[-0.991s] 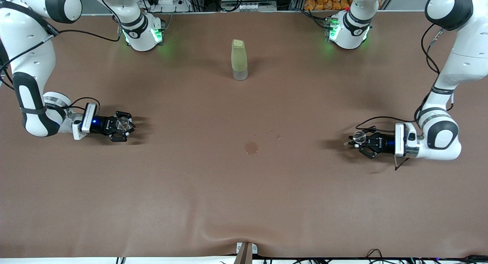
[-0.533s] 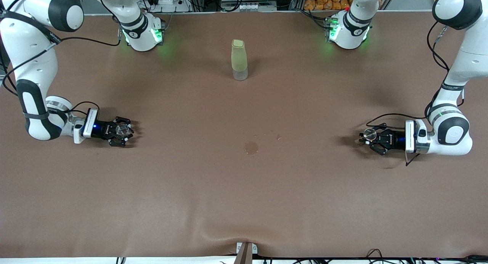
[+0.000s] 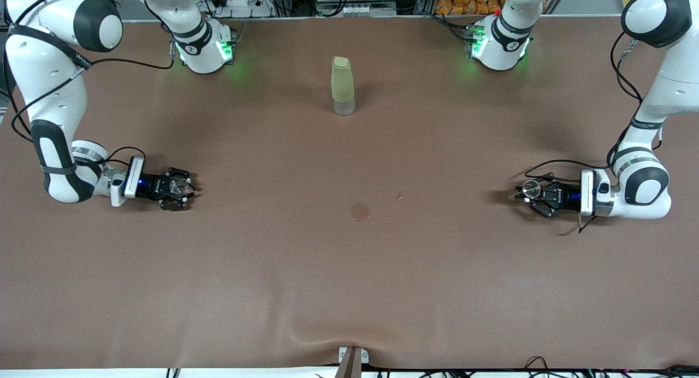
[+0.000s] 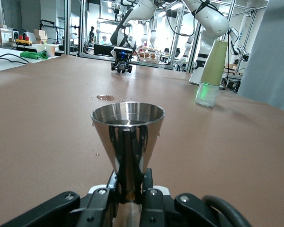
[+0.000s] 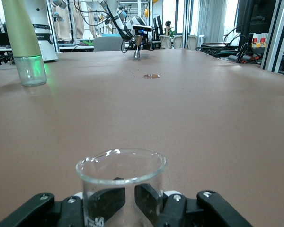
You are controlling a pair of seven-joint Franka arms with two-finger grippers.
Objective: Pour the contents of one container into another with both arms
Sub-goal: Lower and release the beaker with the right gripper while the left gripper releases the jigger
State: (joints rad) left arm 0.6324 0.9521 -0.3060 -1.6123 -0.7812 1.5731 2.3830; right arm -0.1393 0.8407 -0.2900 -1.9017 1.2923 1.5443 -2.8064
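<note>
My right gripper (image 3: 177, 188) is low over the table near the right arm's end, shut on an upright clear glass beaker (image 3: 176, 187). In the right wrist view the beaker (image 5: 120, 179) stands between the black fingers (image 5: 106, 203). At the left arm's end, my left gripper (image 3: 528, 191) is shut on the stem of a shiny metal cone-shaped cup (image 3: 531, 188). The cup (image 4: 128, 127) stands upright with its mouth up, and the left gripper (image 4: 130, 189) is clamped on its narrow lower part.
A tall pale-green bottle with a clear base (image 3: 343, 86) stands mid-table near the robots' bases. A small wet spot (image 3: 360, 211) and a few droplets lie on the brown table cover (image 3: 349, 290) between the two grippers.
Both grippers have sunk closer to the table with their containers upright. The left gripper has drawn back toward its own end of the table.
</note>
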